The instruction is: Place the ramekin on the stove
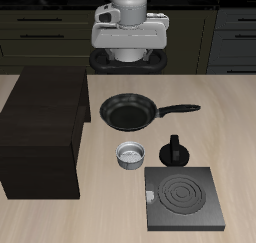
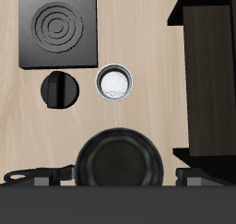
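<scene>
**Ramekin on the worktop, claw high above the pan**

I'm looking down at the pale wooden worktop and the small round grey-white ramekin with ribbed sides sits upright on it, out in the open, nothing touching it. From the wrist camera I see its pale inside clearly.

The flat square black stove with dark concentric burner rings lies nearer the table's front edge than the ramekin, close beside it but apart; its top is bare. In the wrist view the rings read sharply.

Between them and slightly farther back stands a small black round moka-pot-like object with a knob on top, just beside the stove's back edge and near the ramekin, touching neither as far as I can tell.

Farther back lies the black long-handled frying pan, handle pointing away from the large dark wooden cabinet box that stands to the ramekin's other side.

My arm is up at the back of the table, well apart from everything. My claw hangs over the pan; only dark finger tips show at the frame's edge, set wide apart, so it's released and holds nothing.
</scene>
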